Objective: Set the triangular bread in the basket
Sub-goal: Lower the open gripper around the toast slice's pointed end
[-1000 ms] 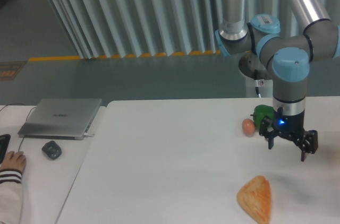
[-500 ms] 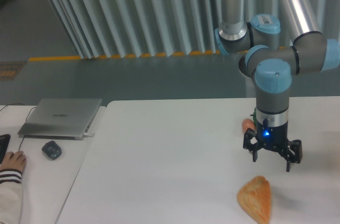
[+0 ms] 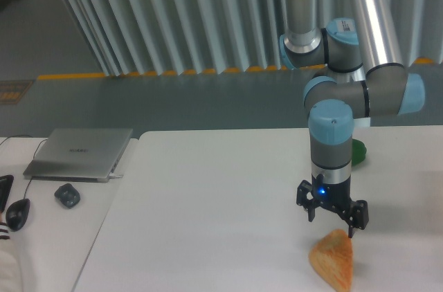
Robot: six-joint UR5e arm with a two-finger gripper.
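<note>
The triangular bread (image 3: 333, 259), a golden-orange wedge with a browned crust, lies on the white table near the front edge, right of centre. My gripper (image 3: 331, 223) points down just above the bread's top tip, its two fingers spread apart and empty. No basket shows in this view. The small brown egg is hidden behind my arm.
A green pepper (image 3: 357, 152) sits on the table behind my arm, partly hidden. A closed laptop (image 3: 79, 153), a dark mouse (image 3: 67, 196) and a second mouse (image 3: 19, 213) lie on the side table at the left. The white table (image 3: 208, 223) runs to the frame's right edge.
My gripper has moved left and toward the front, from beside the pepper and egg to just above the bread's tip. The hand at the left edge has pulled back.
</note>
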